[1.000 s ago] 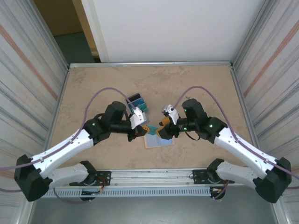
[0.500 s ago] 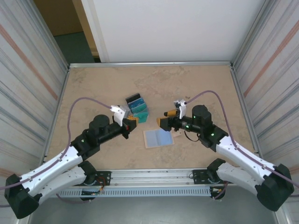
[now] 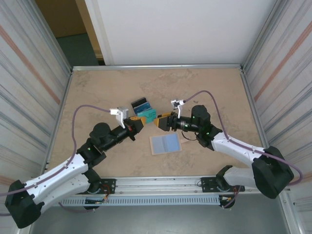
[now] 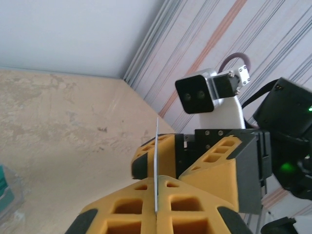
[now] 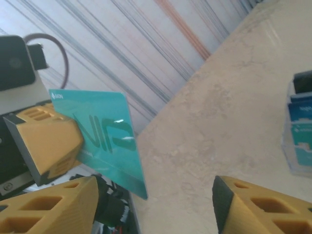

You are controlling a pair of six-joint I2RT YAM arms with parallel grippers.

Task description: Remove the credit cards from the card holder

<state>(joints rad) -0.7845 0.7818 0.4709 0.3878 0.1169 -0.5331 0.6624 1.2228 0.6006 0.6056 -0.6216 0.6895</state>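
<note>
Both arms reach inward, forearms low, and I see the wrists roughly level and facing each other. Left pincer (image 3: pixel 138 125) is clamped on a teal card (image 5: pixel 105 139). Right pincer (image 3: pixel 161 122) has its jaws apart, close opposite.

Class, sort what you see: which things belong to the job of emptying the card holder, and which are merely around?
Job:
teal card, pinched in left gripper
stacked cards
card holder

Merely around:
striped wall
metal rail
</note>
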